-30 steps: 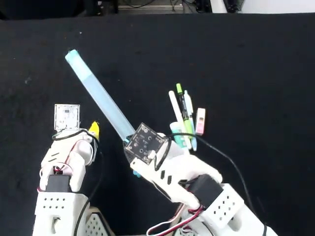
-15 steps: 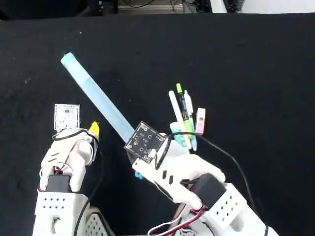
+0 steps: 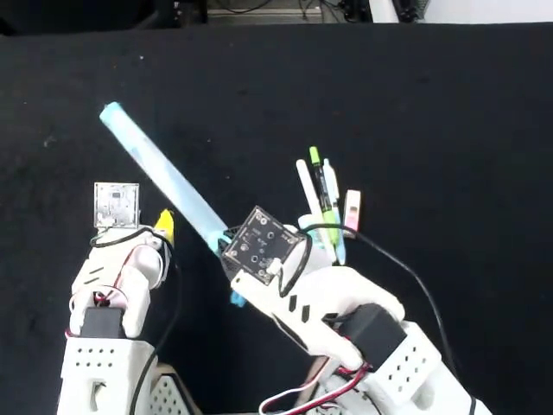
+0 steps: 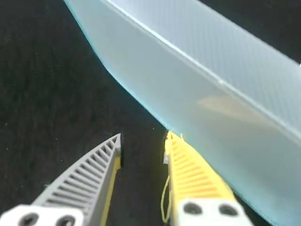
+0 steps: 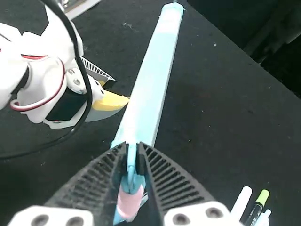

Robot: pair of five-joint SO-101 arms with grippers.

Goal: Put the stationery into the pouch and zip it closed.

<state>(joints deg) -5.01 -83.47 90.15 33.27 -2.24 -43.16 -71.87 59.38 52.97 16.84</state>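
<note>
Pale-blue pouch (image 3: 164,177) is pinched at one end by right gripper (image 5: 133,148); left gripper (image 4: 143,136) is parted, empty. Pouch could be lost from so thin a grip.

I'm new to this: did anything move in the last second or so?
The right end effector, shut on the pouch at its near end, turned a little, swinging the pouch's far end leftward and slightly nearer the arms. The left end effector, open beside the pouch, and the pens kept their places.
</note>
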